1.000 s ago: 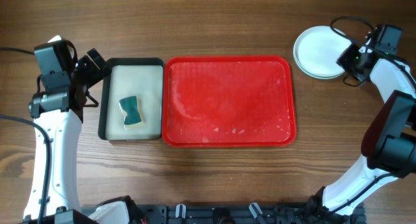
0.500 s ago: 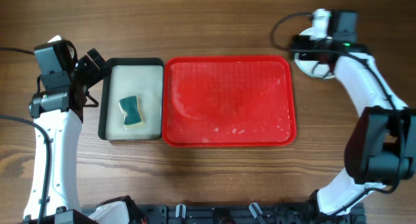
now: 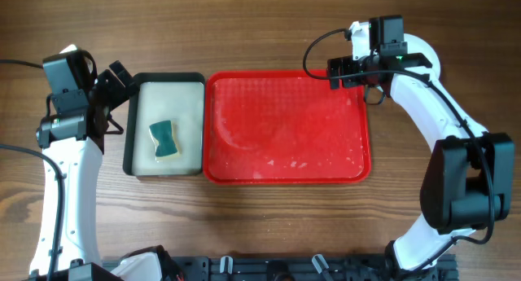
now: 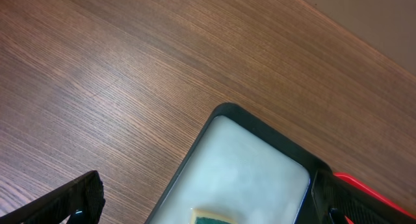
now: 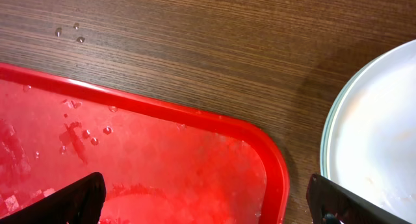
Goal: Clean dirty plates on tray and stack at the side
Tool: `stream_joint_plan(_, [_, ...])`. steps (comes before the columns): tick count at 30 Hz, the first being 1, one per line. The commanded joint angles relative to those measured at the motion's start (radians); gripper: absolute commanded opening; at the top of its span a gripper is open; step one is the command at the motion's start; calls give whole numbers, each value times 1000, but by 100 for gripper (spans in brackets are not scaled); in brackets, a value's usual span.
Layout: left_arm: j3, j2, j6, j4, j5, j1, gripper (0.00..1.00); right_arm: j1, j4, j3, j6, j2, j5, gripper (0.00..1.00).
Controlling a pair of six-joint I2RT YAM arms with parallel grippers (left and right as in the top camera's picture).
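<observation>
We see a wood table filling the overhead view. The tray, red w/ a raised rim, sits approx mid-table, and its floor shows wet patches & streaks.

The right arm comes up along the tray's right short side & bends in over the tray's far right corner. The left arm stands well off the tray's left side.

A cream tray, black-rimmed & smaller, lies just beside the tray's left short side, parallel to it. We can't tell if the two rims touch.

The plates are stacked on the table just off the tray's far right corner, apart from its rim. The right wrist view gives only the stack's edge: white plate on top, pale aqua rim under it. We can't tell how many are in the stack.

The right gripper hangs over the tray's far right corner. Its fingers are spread wide, w/ the tray corner showing btwn them. The left gripper is also spread wide, over the cream tray's far corner, on the side away from the tray.

A teal sponge lies in the cream tray, midway across it, in its near half.

A few water drops sit on the table just past the tray's far long rim.
</observation>
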Motion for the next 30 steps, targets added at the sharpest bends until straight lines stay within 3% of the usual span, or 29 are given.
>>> stream_joint_plan(1, [6,2,-9,2,1,4,100,2,2,10,-14,-18,-13,100])
stream_joint_plan(17, [6,2,-9,2,1,4,100,3,1,10,-14,-37,-13,100])
stream_joint_plan(24, [6,2,-9,2,1,4,100,98,2,10,-14,-236,-13,100])
stream_joint_plan(27, [6,2,-9,2,1,4,100,143,0,10,-24,-338,136,100])
stream_joint_plan(30, [6,2,-9,2,1,4,100,152,1,10,-24,-407,149,100])
